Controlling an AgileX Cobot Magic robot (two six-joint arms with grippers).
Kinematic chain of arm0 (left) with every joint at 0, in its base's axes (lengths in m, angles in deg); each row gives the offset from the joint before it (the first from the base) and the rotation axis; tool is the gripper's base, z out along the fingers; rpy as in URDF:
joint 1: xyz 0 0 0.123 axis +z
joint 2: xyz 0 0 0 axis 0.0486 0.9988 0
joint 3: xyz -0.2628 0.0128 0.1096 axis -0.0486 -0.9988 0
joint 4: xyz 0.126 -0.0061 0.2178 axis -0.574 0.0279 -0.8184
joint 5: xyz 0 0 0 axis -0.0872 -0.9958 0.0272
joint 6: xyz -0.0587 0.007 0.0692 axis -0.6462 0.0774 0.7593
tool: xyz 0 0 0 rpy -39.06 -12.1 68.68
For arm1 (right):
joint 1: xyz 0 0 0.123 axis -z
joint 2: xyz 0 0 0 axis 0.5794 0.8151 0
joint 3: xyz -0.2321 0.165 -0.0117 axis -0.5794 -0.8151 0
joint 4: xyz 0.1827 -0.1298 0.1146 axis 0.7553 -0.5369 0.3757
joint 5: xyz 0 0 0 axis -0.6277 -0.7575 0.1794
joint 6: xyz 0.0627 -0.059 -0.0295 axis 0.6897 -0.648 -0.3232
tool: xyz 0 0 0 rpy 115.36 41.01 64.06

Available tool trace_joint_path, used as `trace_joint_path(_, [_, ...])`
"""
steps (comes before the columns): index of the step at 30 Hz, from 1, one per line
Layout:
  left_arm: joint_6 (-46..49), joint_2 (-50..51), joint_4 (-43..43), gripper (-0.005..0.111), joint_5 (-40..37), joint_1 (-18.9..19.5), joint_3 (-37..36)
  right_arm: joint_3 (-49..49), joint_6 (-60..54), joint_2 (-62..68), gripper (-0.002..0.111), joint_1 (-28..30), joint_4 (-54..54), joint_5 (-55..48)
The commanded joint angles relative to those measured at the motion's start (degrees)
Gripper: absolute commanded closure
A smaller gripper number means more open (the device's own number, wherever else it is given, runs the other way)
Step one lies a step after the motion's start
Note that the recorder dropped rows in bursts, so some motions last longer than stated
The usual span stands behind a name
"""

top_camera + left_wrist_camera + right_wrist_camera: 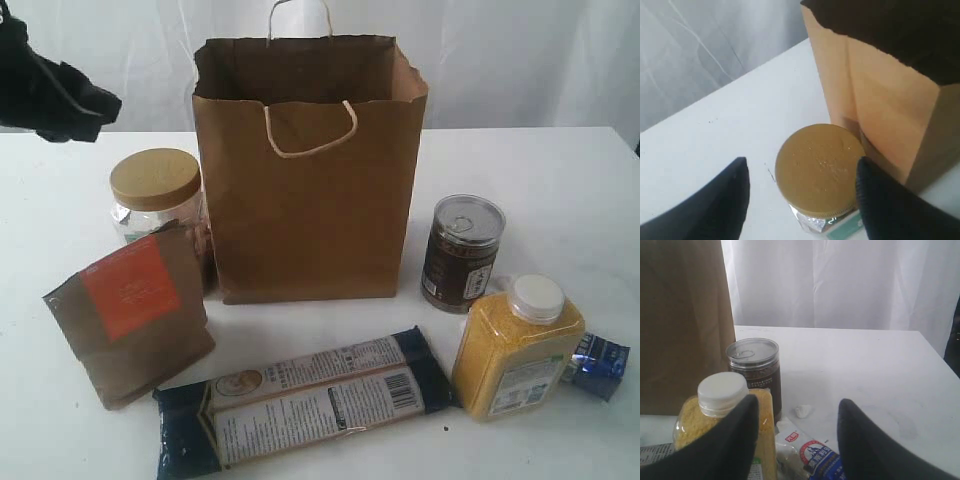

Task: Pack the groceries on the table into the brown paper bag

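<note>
The brown paper bag [310, 170] stands upright and open at the middle of the table [560, 180]. To its left are the gold-lidded jar [155, 182] and the brown pouch with an orange label [130, 310]. The long dark-blue packet [305, 400] lies in front. The dark tin can [462, 250], yellow white-capped bottle [518, 350] and small blue-silver packet [598, 365] sit on the right. My left gripper [802, 162] hangs open above the jar lid [820, 167], holding nothing. My right gripper [798, 402] is partly open, short of the small packet [812, 455] and the bottle [722, 400].
A white curtain hangs behind the table. A small white scrap [802, 411] lies on the tabletop near the can [754, 367]. The bag's side [880, 110] stands close against the jar. Bare tabletop [875, 365] stretches to the right of the can.
</note>
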Motion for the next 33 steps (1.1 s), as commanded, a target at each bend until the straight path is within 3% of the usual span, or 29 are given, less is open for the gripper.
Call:
trace_joint_path(1, [-1.77,2.23,0.18,0.042,-0.77,0.16,-2.29,-0.31,0.19,-0.36,0.062,0.44,-0.30,0.76])
trace_joint_path(8, [-4.43,2.21,0.67,0.042,-3.19,0.05,-3.76,-0.31,0.19,-0.36,0.062,0.44,-0.30,0.76])
trace_joint_path(16, [-4.66,-4.96,3.51,0.044,-7.03,0.05,-3.13,-0.31,0.19,-0.36,0.062,0.44,-0.30,0.76])
trace_joint_path(20, [-6.21,-9.46,3.51,0.063,-11.16,0.05,-3.13,-0.31,0.19,-0.36,0.062,0.44,-0.30,0.76])
trace_joint_path(25, [-6.28,-15.74,3.77,0.103,-17.57,0.05,-3.13,-0.31,0.19,-0.36,0.062,0.44,-0.30,0.76])
trace_joint_path(33, [-11.30,-26.55,2.33,0.107,-18.71,0.05,-7.24,-0.31,0.33,-0.36,0.062,0.44,-0.30,0.76])
